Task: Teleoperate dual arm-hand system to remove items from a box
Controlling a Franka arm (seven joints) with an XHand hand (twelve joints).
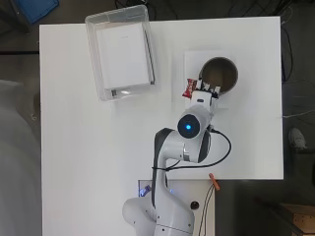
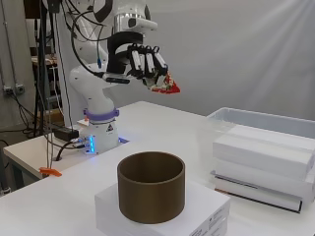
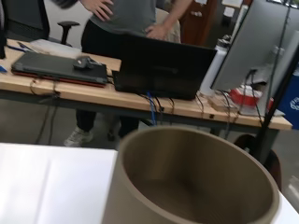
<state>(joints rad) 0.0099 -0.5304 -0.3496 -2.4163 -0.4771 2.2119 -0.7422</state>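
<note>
Fingers (image 2: 147, 61) of my hand (image 2: 140, 64) curl round a red packet (image 2: 166, 87), pinching it in the air, well above the table (image 2: 162, 123). Packet hangs beside the rim of the brown cup (image 2: 151, 192), which stands on a white block (image 2: 206, 209). Clear box (image 1: 93, 59) sits well apart.

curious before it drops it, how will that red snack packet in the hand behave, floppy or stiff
Probably floppy and light: the red snack packet hangs crumpled from the hand's curled fingers. Its wrapper looks glossy, so it may slip. Dropped, it would likely land limp in the brown cylinder rather than roll.
</note>
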